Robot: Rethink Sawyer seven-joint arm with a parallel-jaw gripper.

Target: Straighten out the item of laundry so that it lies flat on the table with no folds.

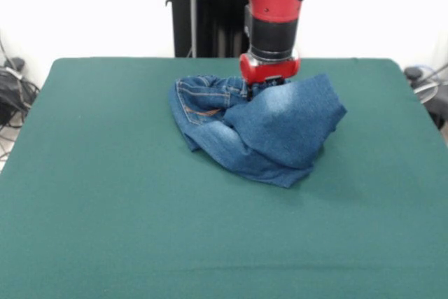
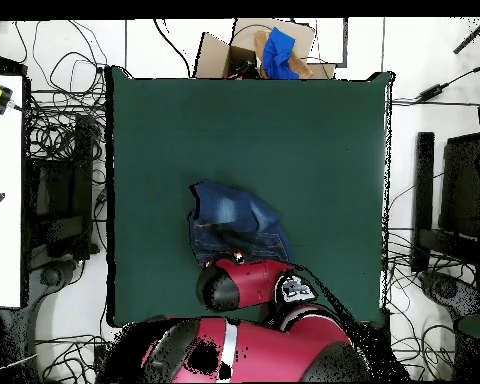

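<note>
The claw [image 1: 268, 83] is down at the far edge of the crumpled jeans [image 1: 269, 131], its tips buried in denim, so I cannot tell how wide it stands. The jeans lie bunched just beneath and in front of it on the green bench [image 1: 105, 229], one flap folded over.

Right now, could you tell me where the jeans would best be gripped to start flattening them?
Probably the loose folded corner of the jeans at the front view's right, approached from above. It lies free at the bundle's edge, while the gripper is down at the far side, fingers hidden.
</note>
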